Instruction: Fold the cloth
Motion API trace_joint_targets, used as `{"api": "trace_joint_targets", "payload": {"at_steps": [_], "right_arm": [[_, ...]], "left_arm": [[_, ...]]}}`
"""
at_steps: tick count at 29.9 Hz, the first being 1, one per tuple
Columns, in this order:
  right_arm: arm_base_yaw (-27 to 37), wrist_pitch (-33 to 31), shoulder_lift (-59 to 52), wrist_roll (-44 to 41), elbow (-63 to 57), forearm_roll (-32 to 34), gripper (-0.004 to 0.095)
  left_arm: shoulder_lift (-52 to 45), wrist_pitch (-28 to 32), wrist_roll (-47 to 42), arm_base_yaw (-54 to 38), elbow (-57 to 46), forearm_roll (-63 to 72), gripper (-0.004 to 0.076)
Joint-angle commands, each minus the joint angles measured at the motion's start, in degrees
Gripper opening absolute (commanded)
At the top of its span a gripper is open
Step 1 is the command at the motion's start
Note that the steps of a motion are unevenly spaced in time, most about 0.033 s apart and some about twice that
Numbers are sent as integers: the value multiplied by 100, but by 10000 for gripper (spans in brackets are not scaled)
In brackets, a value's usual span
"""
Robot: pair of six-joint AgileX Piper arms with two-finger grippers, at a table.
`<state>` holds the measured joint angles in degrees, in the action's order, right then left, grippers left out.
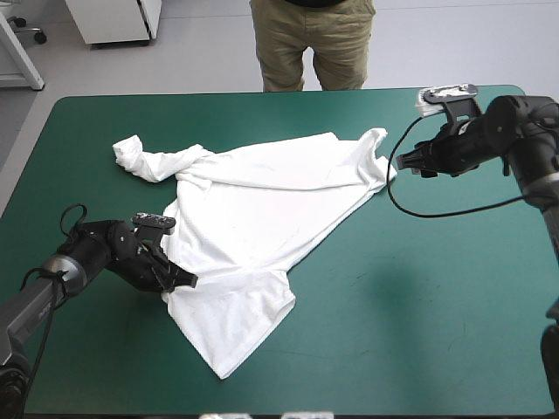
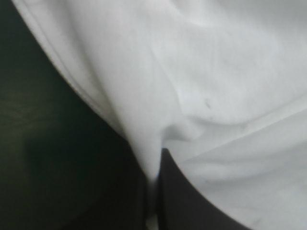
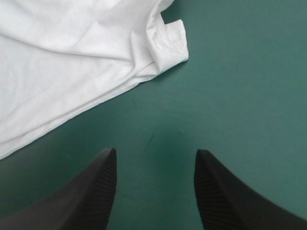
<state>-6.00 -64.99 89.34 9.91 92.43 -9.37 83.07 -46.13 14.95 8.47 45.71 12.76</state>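
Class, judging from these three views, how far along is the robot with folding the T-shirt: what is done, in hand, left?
Done: little; the T-shirt lies loosely spread and wrinkled, with no neat fold. In hand: the left end effector is shut on its left edge; the right end effector is open over bare teal-green cover near its right corner. Left: all the folding.

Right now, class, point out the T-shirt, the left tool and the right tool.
T-shirt (image 1: 262, 214), high view, middle of its spread body.
left tool (image 1: 185, 281), high view, fingertips, shut on the T-shirt's edge.
right tool (image 3: 155, 152), right wrist view, midway between its open fingertips.
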Motion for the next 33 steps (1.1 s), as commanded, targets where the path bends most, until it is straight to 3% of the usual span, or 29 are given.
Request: {"api": "trace_joint_targets", "payload": {"at_steps": [1,9,15,23,28,33], "right_arm": [[46,648,420,128,185,-11,470],[33,902,1573,443,594,-190,484],[-130,1079,2199,687,1100,-94,595],[-248,1138,3005,770,1663,-52,592],[-248,1297,3467,770,1861,4,521],[-248,1044,3596,723,1888,4,355]], "left_arm": [[7,79,-59,62,-12,266,-9],[7,152,-28,62,-12,253,-9],[7,182,-28,62,-12,253,-9],[7,182,-28,62,-12,265,-9],[7,182,-28,62,-12,265,-9],[7,141,-28,62,-12,265,-9]]}}
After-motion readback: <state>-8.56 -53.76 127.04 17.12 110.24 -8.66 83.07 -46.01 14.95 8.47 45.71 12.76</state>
